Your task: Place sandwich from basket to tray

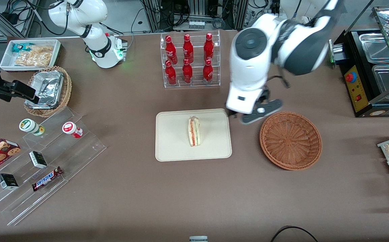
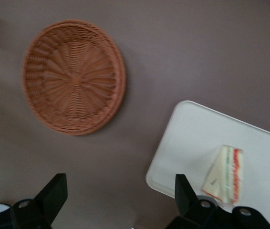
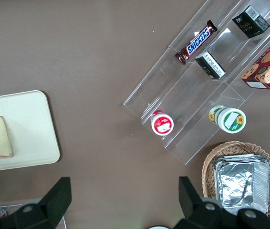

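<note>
Closest to the lens is just a bare strip of counter point(image 1: 181, 201) along the bottom of the front frame, so there's plenty of free room there. Up from it, in the middle of the frame, the sandwich point(image 1: 194, 131) sits on the tray point(image 1: 170, 148), roughly centred and well in from every rim. I can't tell if it's lying flat or propped on an edge. The basket point(image 1: 290, 140) is empty, so to me the job looks basically done.

The hand point(image 2: 119, 183) hangs above the counter in the gap between the tray's corner and the basket. Its fingers are spread wide with nothing in them.

What could go wrong from here, imo:
- That gap is narrow. If the hand drops or swings sideways while low, a finger could catch the tray rim, shove the tray and tip the sandwich.
- Same on the basket side. It looks light and would probably skid if it got nudged.
- The bottle rack point(image 1: 190, 60) stands farther from the camera than the tray, in the upper middle of the frame, close to the arm's bulky wrist. A wide sweep that way could rattle it.

The safest exit looks like straight up first, then away. The open counter nearer the camera is the roomy side.
</note>
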Motion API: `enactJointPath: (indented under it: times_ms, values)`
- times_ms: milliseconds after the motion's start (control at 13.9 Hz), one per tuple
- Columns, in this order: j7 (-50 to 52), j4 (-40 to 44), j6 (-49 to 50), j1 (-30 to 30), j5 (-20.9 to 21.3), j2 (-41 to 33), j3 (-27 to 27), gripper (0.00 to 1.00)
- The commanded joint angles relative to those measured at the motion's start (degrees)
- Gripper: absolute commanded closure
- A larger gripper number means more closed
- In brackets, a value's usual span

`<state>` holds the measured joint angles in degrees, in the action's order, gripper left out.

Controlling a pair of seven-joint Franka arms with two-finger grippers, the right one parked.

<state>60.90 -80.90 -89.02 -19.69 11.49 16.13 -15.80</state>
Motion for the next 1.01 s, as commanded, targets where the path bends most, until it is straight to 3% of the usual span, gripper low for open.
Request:
enactJointPath:
  times_ms: [0,432,649,937]
  values:
    - [-4.79,-6.27,1.04,6.47,-0.76,-7.14,-0.28,0.0]
    - [-32.03,-7.43,11.14,19.93,-6.38,-14.8,-0.19,0.0]
    - [-43.55,-8.91,14.39,26.0,-6.57,-17.96,-0.19,0.0]
    - [-51.75,-11.91,14.22,30.05,-9.02,-21.31,0.07,0.0]
